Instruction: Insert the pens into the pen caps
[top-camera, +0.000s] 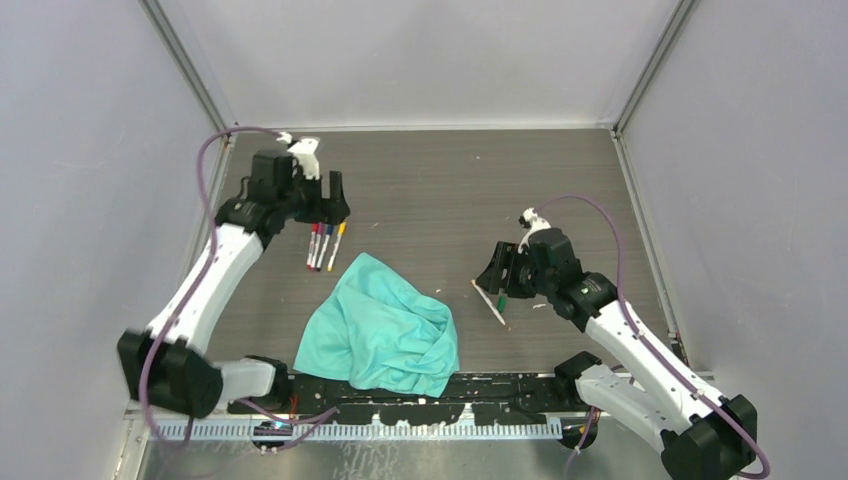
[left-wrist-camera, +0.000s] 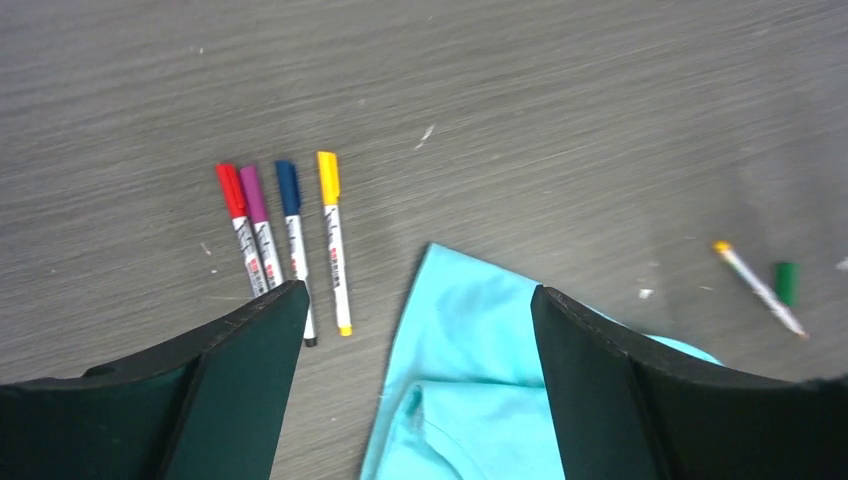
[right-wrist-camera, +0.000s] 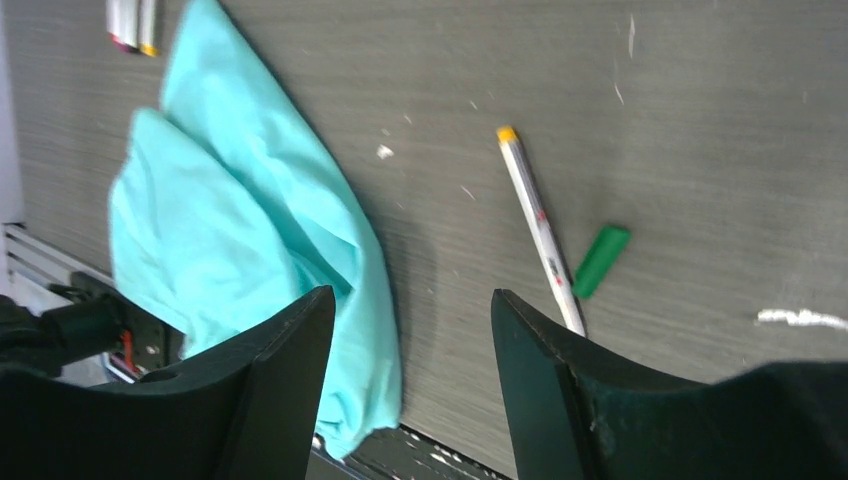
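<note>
From the top camera I see the left gripper (top-camera: 322, 214) hanging open, tips down, right over the upper ends of four capped pens (top-camera: 325, 245) that lie side by side on the table (top-camera: 450, 190). A teal cloth (top-camera: 385, 325) is crumpled nearer the arm bases, off to that gripper's right. The right gripper (top-camera: 500, 276) is also spread, with the loose pen (top-camera: 488, 301) and the green cap (top-camera: 501, 301) just below its tips. Through the left wrist camera both fingers (left-wrist-camera: 250, 380) stand wide apart with nothing between them but cloth and bare table. The four pens sit at the tip of the left-hand finger, wearing a red cap (left-wrist-camera: 231, 190), purple cap (left-wrist-camera: 252, 194), blue cap (left-wrist-camera: 288, 187) and yellow cap (left-wrist-camera: 328, 177); their other ends run close to or under that finger. The loose pen and green cap show far off to the right. Through the right wrist camera the jaws gape, holding nothing. The loose pen lies ahead of the right-hand finger, yellowish end pointing away, near end hidden behind the finger. The green cap lies just beside it, off the pen.
</note>
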